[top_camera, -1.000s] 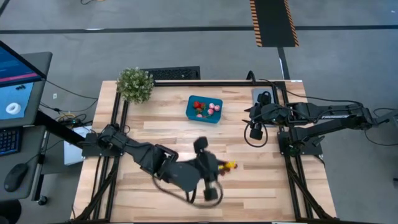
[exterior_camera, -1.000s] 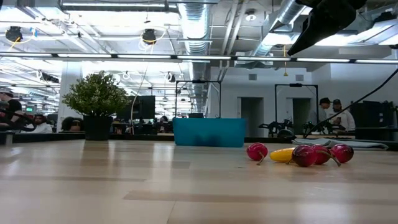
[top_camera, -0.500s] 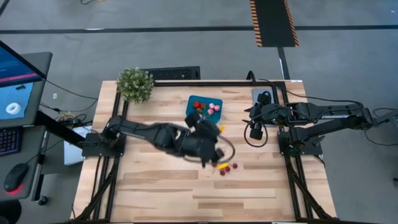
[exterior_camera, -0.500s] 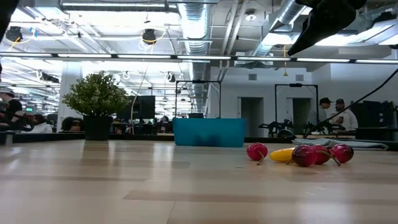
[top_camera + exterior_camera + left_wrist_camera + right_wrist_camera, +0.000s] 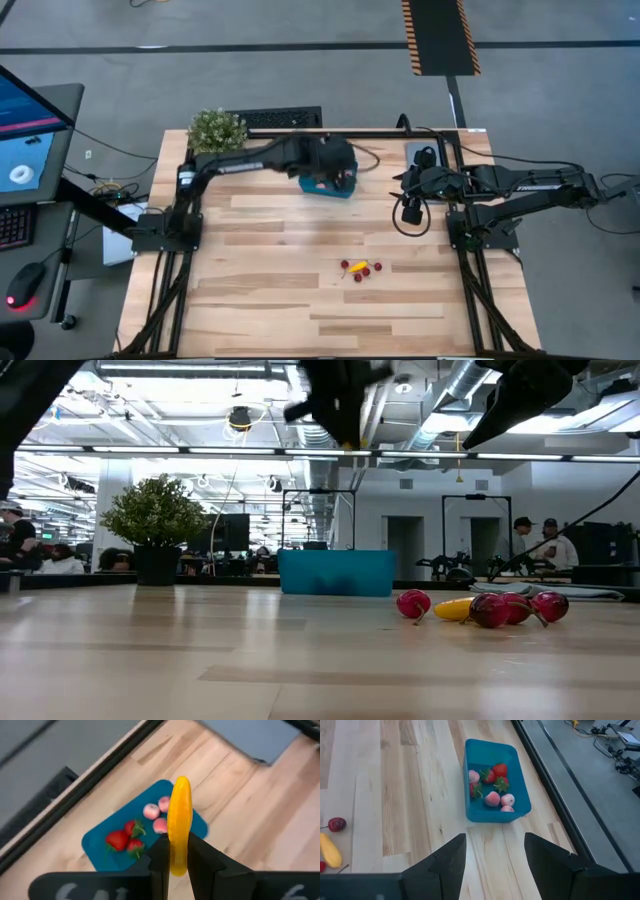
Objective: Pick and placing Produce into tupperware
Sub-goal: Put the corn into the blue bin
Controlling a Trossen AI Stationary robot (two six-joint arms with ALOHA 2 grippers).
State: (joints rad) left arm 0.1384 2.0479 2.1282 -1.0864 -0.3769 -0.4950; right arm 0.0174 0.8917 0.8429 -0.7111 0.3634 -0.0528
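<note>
1. Tupperware point(image 5: 322, 185): teal-blue plastic, rectangular, rounded corners, smooth low walls. Sits at the far middle of the pale wood-plank desk point(image 5: 270, 260), near the bushy potted plant point(image 5: 216, 131).
2. Inside it: glossy red strawberries point(image 5: 496, 774) with green caps, and rounded pink pieces point(image 5: 498, 800).
3. Left end effector point(image 5: 175, 851) hangs over the tupperware, fingers clamped on a smooth, elongated yellow piece point(image 5: 179, 822) standing upright between them.
4. Loose on the desk's near middle, well apart from the tupperware: round dark red cherries point(image 5: 510, 607) and a second yellow piece point(image 5: 454, 608), clustered close together.
5. Right end effector point(image 5: 494, 847) waits at the desk's right side, fingers spread, holding nothing.
</note>
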